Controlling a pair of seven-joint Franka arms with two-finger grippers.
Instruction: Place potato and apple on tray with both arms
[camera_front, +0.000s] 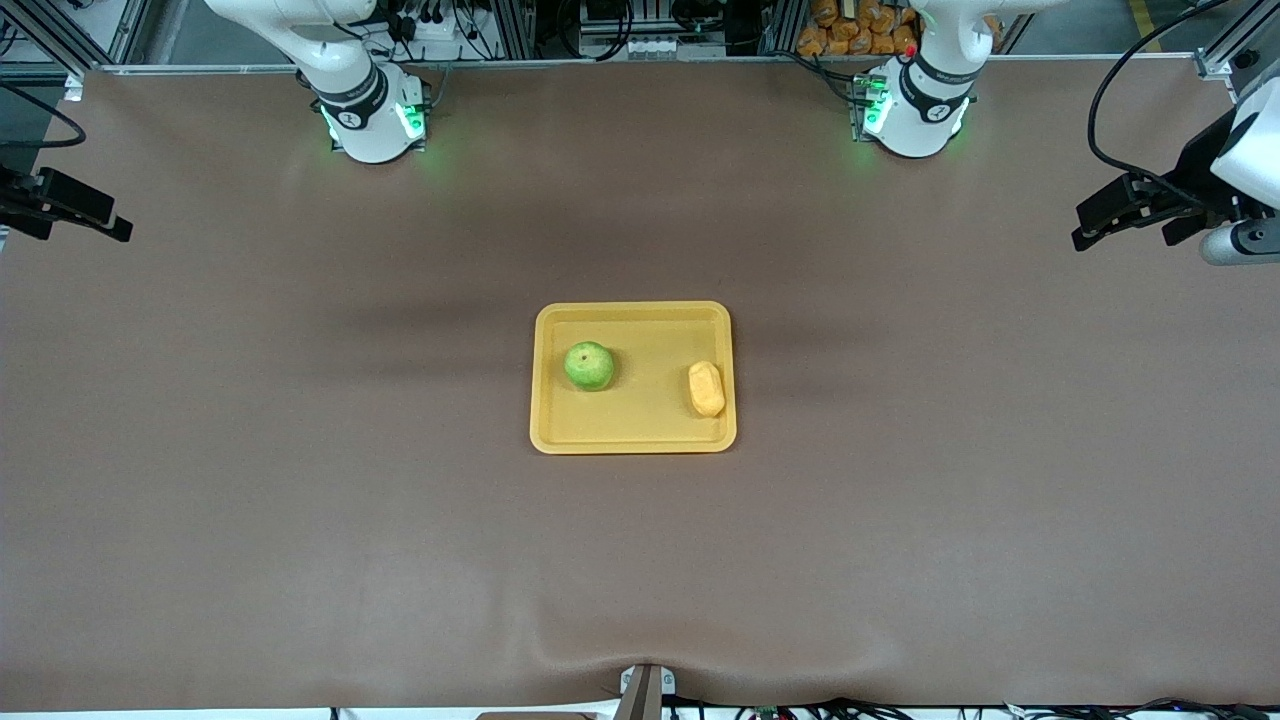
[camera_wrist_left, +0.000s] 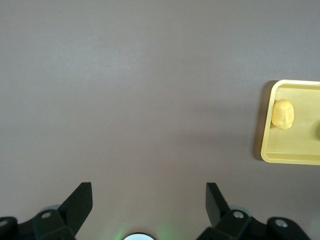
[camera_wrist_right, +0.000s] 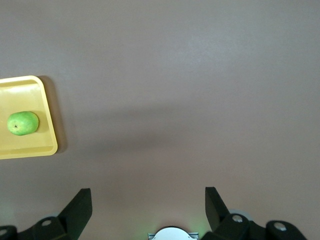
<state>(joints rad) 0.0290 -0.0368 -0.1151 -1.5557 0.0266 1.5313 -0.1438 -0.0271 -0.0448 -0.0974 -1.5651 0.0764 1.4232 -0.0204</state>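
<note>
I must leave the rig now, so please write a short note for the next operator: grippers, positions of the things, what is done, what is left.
Left gripper: open, empty, up over bare table at the left arm's end.
Right gripper: open, empty, up over bare table at the right arm's end.
Apple and potato: both lie in the tray, apart, the potato toward the left arm's end.
Done: both items placed.
Left: nothing visible; both arms wait.

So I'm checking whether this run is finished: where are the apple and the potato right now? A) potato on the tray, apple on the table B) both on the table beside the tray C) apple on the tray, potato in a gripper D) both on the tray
D: the apple and the potato both lie on the tray, apart from each other, and neither open gripper holds anything.
</note>
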